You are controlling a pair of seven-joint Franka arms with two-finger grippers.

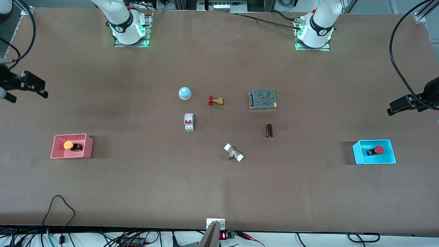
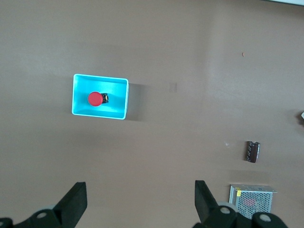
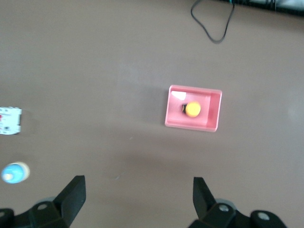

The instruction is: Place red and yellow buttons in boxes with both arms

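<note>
The orange-yellow button [image 1: 68, 145] lies in the pink-red box [image 1: 70, 155] at the right arm's end of the table. It also shows in the right wrist view [image 3: 192, 109], inside the box [image 3: 190, 125]. The red button [image 1: 379, 149] lies in the cyan-blue box [image 1: 375, 160] at the left arm's end, and shows in the left wrist view [image 2: 94, 99] inside that box [image 2: 99, 114]. My right gripper [image 1: 29, 96] [image 3: 137, 195] is open, empty, held high over bare table beside the pink-red box. My left gripper [image 1: 404, 104] [image 2: 140, 202] is open, empty, high beside the cyan-blue box.
In the table's middle stand a blue-and-white bell [image 1: 185, 93], a brass valve with red handle [image 1: 215, 101], a mesh-topped metal unit [image 1: 263, 99], a white circuit breaker [image 1: 189, 122], a dark cylinder [image 1: 269, 130] and a white-ended fitting [image 1: 234, 152]. A black cable [image 1: 58, 206] loops at the near edge.
</note>
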